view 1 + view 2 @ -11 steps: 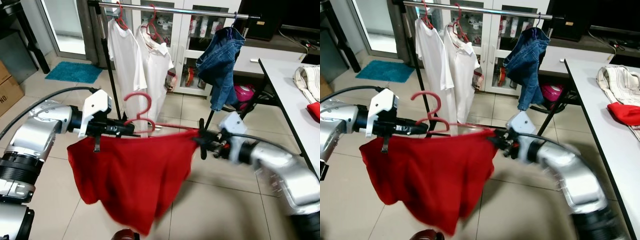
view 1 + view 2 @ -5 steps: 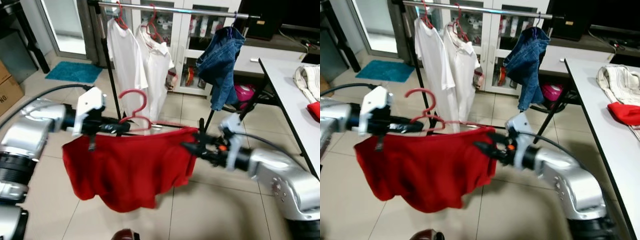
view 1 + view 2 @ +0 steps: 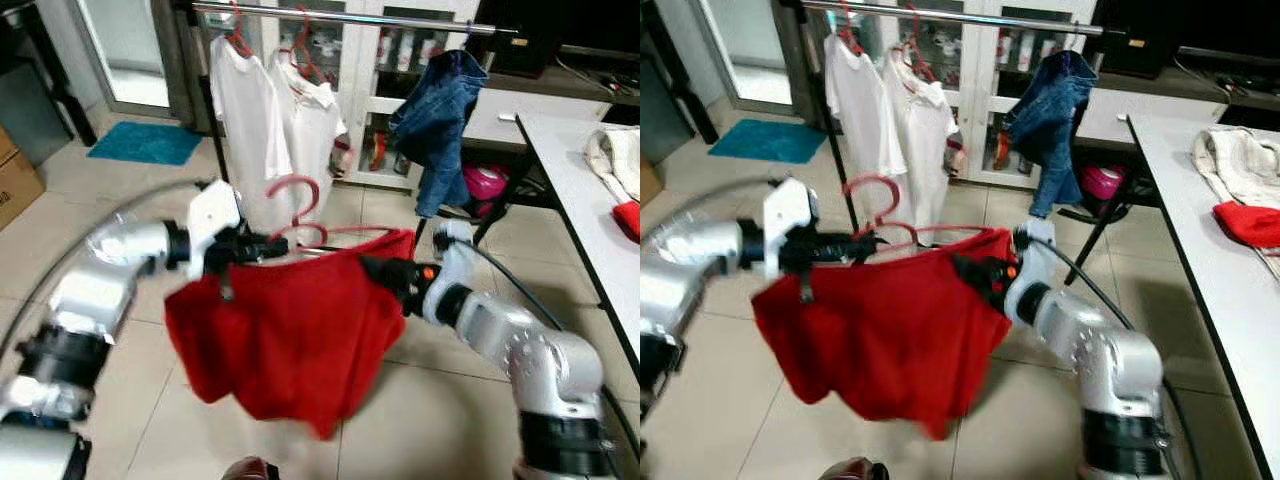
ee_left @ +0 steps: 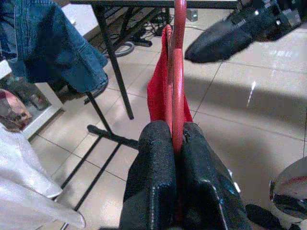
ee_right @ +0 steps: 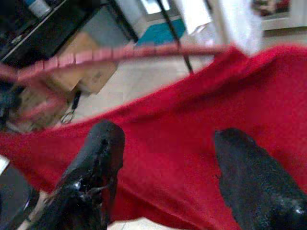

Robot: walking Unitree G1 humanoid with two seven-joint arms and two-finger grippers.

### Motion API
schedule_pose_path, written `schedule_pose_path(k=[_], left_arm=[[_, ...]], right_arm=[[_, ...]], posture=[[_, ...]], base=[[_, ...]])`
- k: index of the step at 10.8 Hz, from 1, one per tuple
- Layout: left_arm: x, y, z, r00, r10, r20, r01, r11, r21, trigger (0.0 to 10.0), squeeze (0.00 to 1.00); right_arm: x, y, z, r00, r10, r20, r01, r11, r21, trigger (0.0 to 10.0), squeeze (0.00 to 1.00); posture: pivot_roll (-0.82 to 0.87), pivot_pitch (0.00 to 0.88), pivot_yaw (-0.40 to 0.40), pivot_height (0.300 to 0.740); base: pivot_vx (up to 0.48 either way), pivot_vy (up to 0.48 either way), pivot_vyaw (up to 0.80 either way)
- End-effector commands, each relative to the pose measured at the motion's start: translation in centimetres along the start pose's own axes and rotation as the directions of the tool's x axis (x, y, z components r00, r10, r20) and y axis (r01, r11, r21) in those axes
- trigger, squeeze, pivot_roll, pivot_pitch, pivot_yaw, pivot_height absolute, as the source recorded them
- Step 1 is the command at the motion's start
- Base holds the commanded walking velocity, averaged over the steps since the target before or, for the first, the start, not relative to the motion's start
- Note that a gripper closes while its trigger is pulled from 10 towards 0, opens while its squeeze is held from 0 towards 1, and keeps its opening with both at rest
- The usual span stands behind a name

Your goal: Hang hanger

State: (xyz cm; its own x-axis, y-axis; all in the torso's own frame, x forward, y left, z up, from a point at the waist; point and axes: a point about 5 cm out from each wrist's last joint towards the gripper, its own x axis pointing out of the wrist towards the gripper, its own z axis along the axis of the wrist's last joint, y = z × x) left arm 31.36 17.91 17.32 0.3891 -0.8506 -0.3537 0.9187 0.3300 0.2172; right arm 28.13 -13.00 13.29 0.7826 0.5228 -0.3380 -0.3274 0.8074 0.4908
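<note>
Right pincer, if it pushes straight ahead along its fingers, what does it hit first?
Most likely the red garment: the right pincer is open and points at the cloth, with the pink hanger bar further on. Depth is unclear.

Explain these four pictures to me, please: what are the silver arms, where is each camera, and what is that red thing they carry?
The silver arms belong to a walking humanoid robot. Two pictures come from cameras in its head, looking down; the other two sit on its wrists, looking along the black fingers. The left gripper is clamped on a red hanger carrying a red garment. The right gripper is open, its fingers spread against the cloth at the other end. Ahead stands a clothes rail with two white shirts and blue jeans. A white table on the right holds more laundry.
</note>
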Motion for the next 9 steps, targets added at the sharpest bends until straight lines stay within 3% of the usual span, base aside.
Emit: schedule_pose_path(k=[1, 7, 8, 9], left_arm=[[-0.3, 0.2, 0.7, 0.999, 0.033, 0.011, -0.034, 0.999, 0.031, 0.0, 0.0], [-0.3, -1.0, 1.0, 0.999, -0.015, 0.033, 0.015, 1.0, -0.011, 0.0, 0.0], [-0.4, -1.0, 1.1, 0.999, -0.013, 0.032, 0.013, 1.0, -0.013, 0.0, 0.0], [-0.5, -1.0, 1.0, 1.0, -0.011, 0.029, 0.012, 1.0, -0.016, 0.0, 0.0]], right_arm=[[-0.2, -0.3, 0.7, 0.999, -0.045, 0.029, 0.043, 0.997, 0.065, 10.0, 0.0], [1.3, -0.7, 1.4, 0.984, -0.171, 0.052, 0.162, 0.975, 0.152, 10.0, 0.0], [1.3, -0.9, 1.4, 0.982, -0.179, 0.053, 0.169, 0.973, 0.157, 9.1, 0.0], [1.4, -1.0, 1.5, 0.981, -0.187, 0.055, 0.177, 0.971, 0.159, 4.8, 0.0]], posture=[[-0.04, 0.0, 0.004, 0.74], [-0.02, 0.0, 0.007, 0.74], [-0.02, 0.0, 0.004, 0.74], [-0.02, 0.0, 0.003, 0.74]], base=[[0.0, 0.0, 0.0], [0.0, 0.0, 0.0], [0.0, 0.0, 0.0], [0.0, 0.0, 0.0]])
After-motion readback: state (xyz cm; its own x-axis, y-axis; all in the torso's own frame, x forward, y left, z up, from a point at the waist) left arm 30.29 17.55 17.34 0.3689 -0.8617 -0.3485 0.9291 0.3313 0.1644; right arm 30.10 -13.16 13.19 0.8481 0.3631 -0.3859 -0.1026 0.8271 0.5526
